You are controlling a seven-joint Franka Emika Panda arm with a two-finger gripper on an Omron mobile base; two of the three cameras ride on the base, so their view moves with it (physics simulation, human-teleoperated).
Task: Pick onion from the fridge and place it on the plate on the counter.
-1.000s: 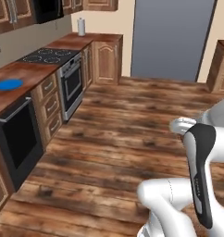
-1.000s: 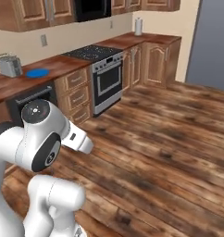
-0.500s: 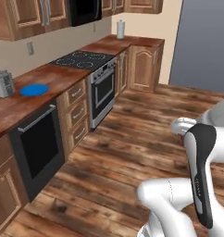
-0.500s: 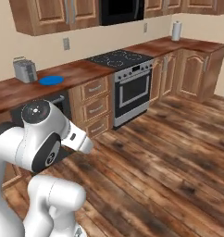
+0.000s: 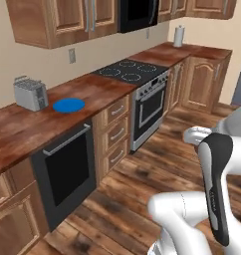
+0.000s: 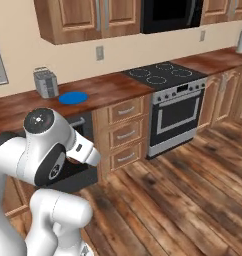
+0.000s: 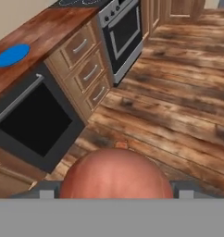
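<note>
Jaws are closing on the onion (image 7: 115,173), gripping it from both sides, carrying it above the wood floor (image 7: 178,97). Plate (image 5: 68,105) is sitting on the bench (image 5: 28,127) just beside the toaster (image 5: 30,93), left of the stove (image 5: 130,69).

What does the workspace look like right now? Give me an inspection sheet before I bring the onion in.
Surface: the counter is a dark wood-grain worktop along the wall, over brown cabinets.
Job's things: the plate lies flat on the counter with nothing on it; the onion sits close at the bottom of the hand view.
Clutter: a toaster stands beside the plate, apart from it; a white roll stands upright at the far end of the counter.
Grippers: the gripper is shut on the onion, above the wooden floor, short of the counter.
Cables: nothing seen.
Surroundings: stove with a black cooktop, dark dishwasher front below the plate, upper cabinets.
</note>
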